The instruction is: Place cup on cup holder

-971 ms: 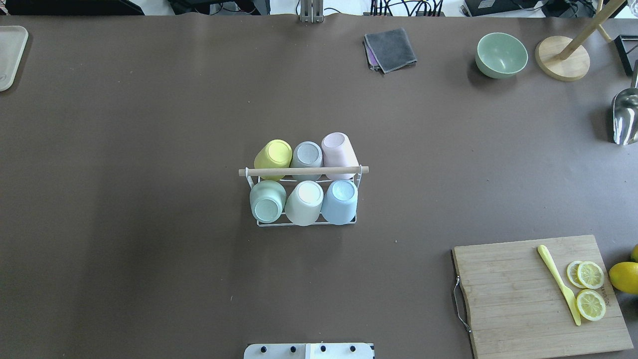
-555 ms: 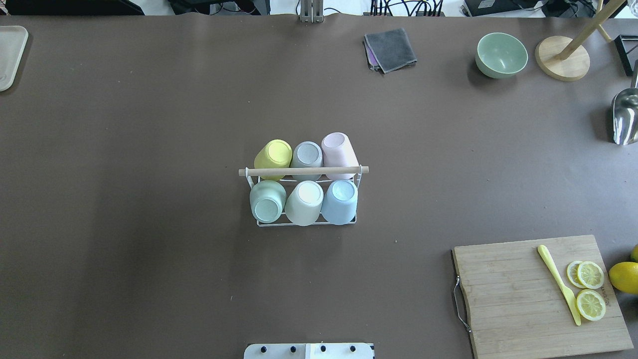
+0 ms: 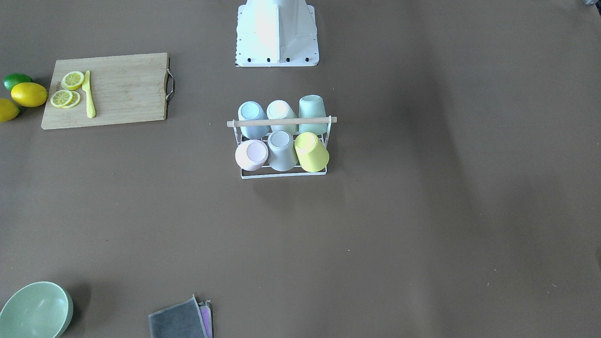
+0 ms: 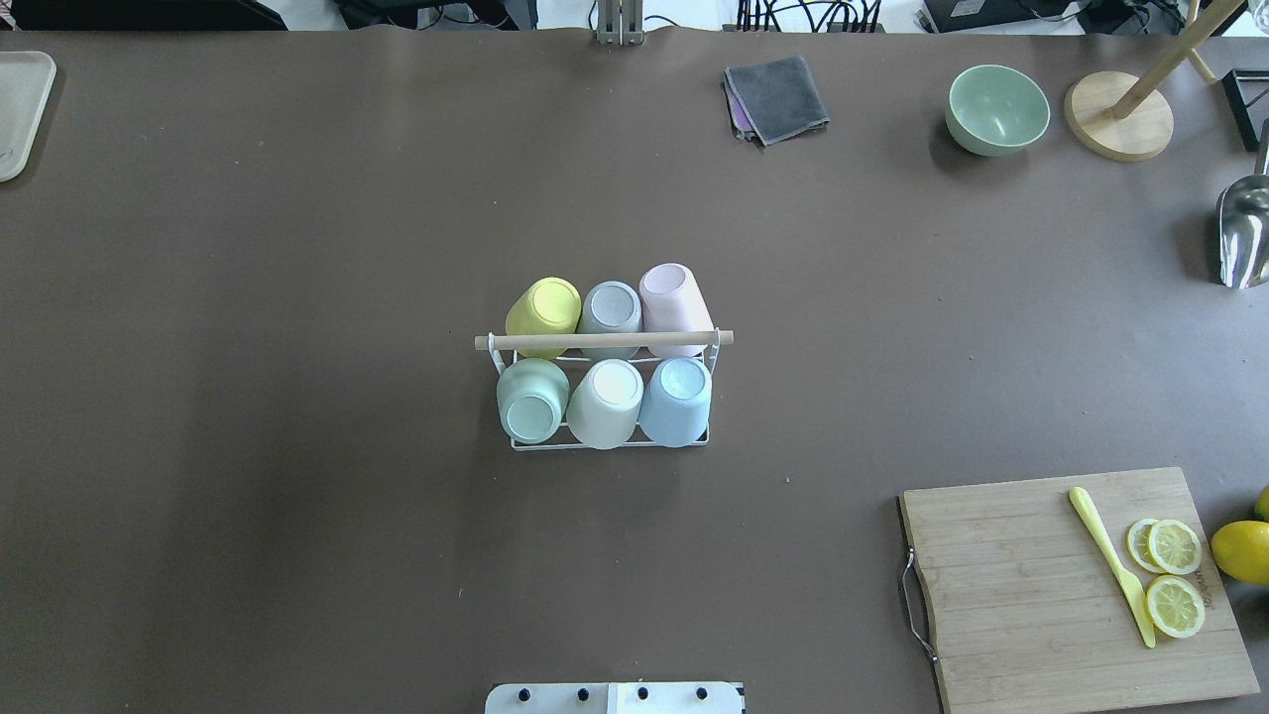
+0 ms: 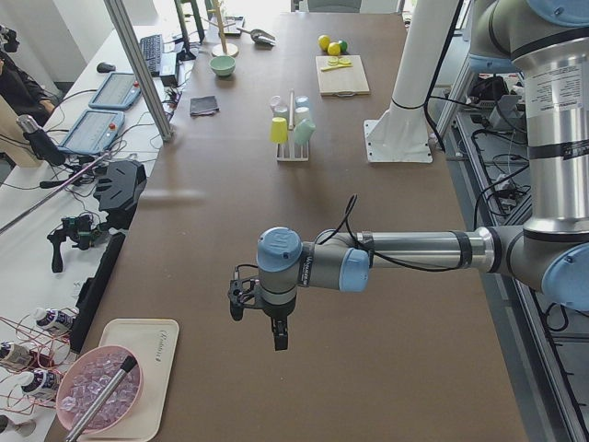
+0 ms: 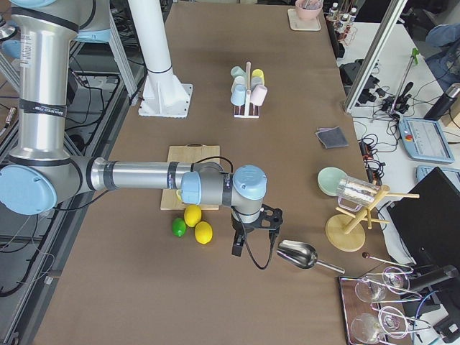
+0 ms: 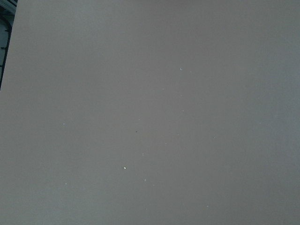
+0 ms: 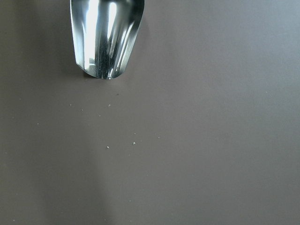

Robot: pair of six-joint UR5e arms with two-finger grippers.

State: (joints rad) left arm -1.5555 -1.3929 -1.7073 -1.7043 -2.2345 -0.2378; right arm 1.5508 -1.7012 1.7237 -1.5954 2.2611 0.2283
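The white wire cup holder (image 4: 605, 340) with its light wooden rod stands at the middle of the table, also in the front view (image 3: 281, 121). Several pastel cups sit upside down on its prongs: yellow (image 4: 543, 307), grey (image 4: 610, 307) and pink (image 4: 672, 297) in the far row, green (image 4: 532, 399), cream (image 4: 605, 402) and blue (image 4: 677, 400) in the near row. My left gripper (image 5: 262, 318) hangs over bare table far to the left of the holder. My right gripper (image 6: 251, 237) hangs far to the right, near a metal scoop. I cannot tell whether either is open or shut.
A wooden cutting board (image 4: 1051, 595) with lemon slices and a yellow knife lies at the near right, a lemon (image 4: 1241, 550) beside it. A green bowl (image 4: 996, 109), grey cloth (image 4: 778, 97), wooden stand (image 4: 1120, 114) and metal scoop (image 4: 1244, 233) lie far right. A tray (image 4: 20, 109) is far left.
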